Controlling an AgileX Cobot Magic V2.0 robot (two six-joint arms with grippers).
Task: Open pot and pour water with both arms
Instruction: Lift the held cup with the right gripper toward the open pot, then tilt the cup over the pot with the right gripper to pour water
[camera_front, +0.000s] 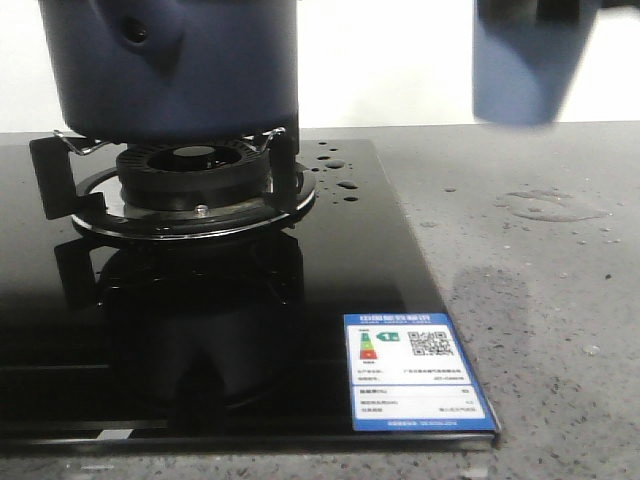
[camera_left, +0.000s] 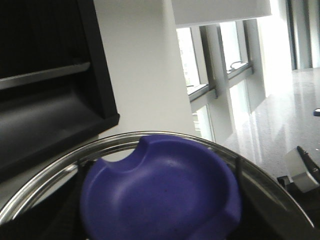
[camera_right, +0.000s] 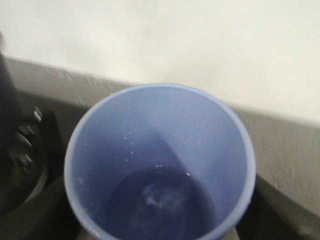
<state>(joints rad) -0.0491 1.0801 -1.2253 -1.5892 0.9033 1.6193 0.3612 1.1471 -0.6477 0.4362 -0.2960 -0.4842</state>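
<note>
The dark navy pot (camera_front: 175, 70) stands on the burner at the back left, its knob with a round hole (camera_front: 135, 35) facing me. In the left wrist view my left gripper (camera_left: 160, 222) holds the pot's lid, with its purple-blue knob (camera_left: 160, 192) and metal rim (camera_left: 125, 142), raised against the wall; the fingers show on both sides of the knob. My right gripper (camera_right: 160, 227) is shut on a light blue cup (camera_right: 160, 150), held high at the right in the front view (camera_front: 525, 65). Water (camera_right: 160, 200) lies in the cup's bottom. Drops (camera_front: 335, 165) sit on the hob and a thin puddle (camera_front: 548, 206) on the counter.
The black gas burner (camera_front: 195, 170) with wire pan supports sits on a glossy black glass hob (camera_front: 200, 330). A blue and white energy label (camera_front: 415, 370) is at the hob's front right corner. The grey speckled counter (camera_front: 560, 330) runs to the right.
</note>
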